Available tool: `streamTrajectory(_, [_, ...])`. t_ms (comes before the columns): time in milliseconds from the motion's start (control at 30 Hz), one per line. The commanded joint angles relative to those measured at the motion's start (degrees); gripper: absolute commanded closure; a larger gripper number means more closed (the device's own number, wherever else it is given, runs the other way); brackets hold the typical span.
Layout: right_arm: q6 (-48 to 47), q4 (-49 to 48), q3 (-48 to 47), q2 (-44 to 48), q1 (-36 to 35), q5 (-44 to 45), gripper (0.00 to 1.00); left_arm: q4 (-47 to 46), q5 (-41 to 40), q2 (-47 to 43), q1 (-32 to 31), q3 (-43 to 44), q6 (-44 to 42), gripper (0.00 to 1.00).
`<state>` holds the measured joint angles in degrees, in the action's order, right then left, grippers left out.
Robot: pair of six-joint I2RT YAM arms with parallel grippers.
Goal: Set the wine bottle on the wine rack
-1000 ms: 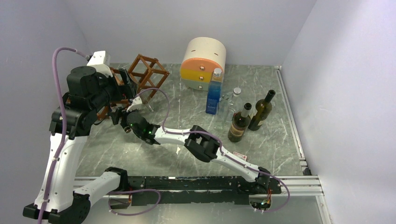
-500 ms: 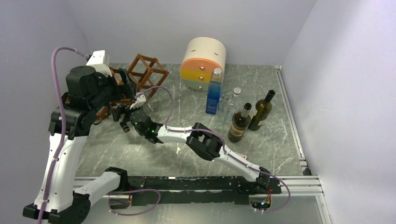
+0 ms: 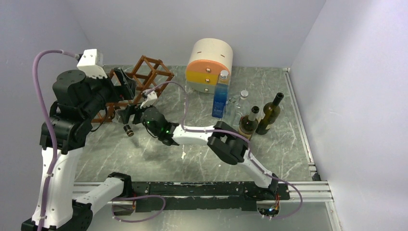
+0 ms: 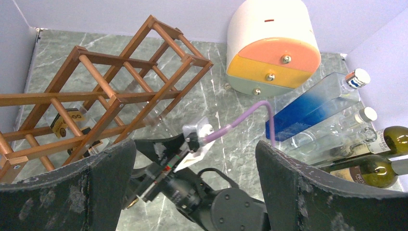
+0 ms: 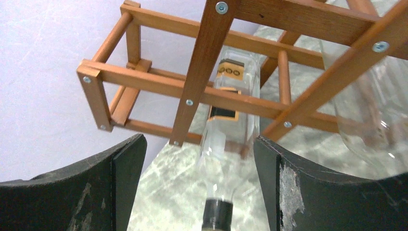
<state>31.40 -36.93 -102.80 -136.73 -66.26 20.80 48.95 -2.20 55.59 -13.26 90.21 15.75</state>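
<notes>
Two robot arms work over a grey marble table (image 3: 159,166), both reaching toward a reddish-brown wooden wine rack (image 5: 197,72) at the far left. A clear glass wine bottle (image 5: 232,120) lies on its side in one of the rack's open cells, resting on the sticks. Its long axis runs from inside the rack straight out toward the right gripper (image 5: 199,144). The labelled body sits deep in the frame, and the neck and dark cap (image 5: 216,217) point back at the gripper. The neck lies in the gap between the right gripper's two fingers (image 5: 120,187). The fingers stand wide apart with clear space on both sides, so this hand is open and grips nothing. A second clear bottle (image 5: 370,110) lies in the neighbouring cell, just to one side. The left gripper (image 4: 195,149) hangs higher, above the rack and the right arm's wrist. Its fingers are spread to their widest and hold nothing. The right arm is much the nearer to the bottle. Judging by this, the bottle is already in place. The next move likely depends on that shared line, with the right gripper drawing straight back along the bottle's axis so neither finger catches the neck.
</notes>
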Motion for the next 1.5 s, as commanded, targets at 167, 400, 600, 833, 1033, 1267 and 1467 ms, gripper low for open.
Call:
streamTrajectory(167, [0.31,12.32,14.84,15.86,3.22,-10.10,0.19,-8.51,0.30,-4.84,0.52,-5.72,-2.94,0.02])
streamTrajectory(400, [-5.44,18.91,11.02,11.23,3.15,-24.78,0.21,-7.89,0.25,-4.79,0.51,-6.26,-3.40,0.02])
streamTrajectory(600, [-1.57,21.21,5.68,5.57,2.92,-31.45,0.23,-8.59,1.28,-5.08,0.51,-8.14,-2.68,0.02])
streamTrajectory(833, [2.31,23.05,0.19,0.37,2.73,-30.41,0.34,-8.34,1.52,-4.70,0.51,-8.80,-1.95,0.02])
streamTrajectory(1033, [4.27,22.12,-2.30,-1.58,2.81,-29.90,0.55,-8.26,1.16,-4.63,0.51,-9.09,-1.86,0.02])
streamTrajectory(1267, [6.73,21.67,-4.69,-2.89,2.89,-28.78,0.67,-8.21,0.86,-4.49,0.56,-9.51,-1.72,0.02])
streamTrajectory(1467, [7.63,21.53,-5.17,-3.24,2.94,-27.43,0.68,-7.66,0.19,-4.33,0.51,-9.27,-1.90,0.02])
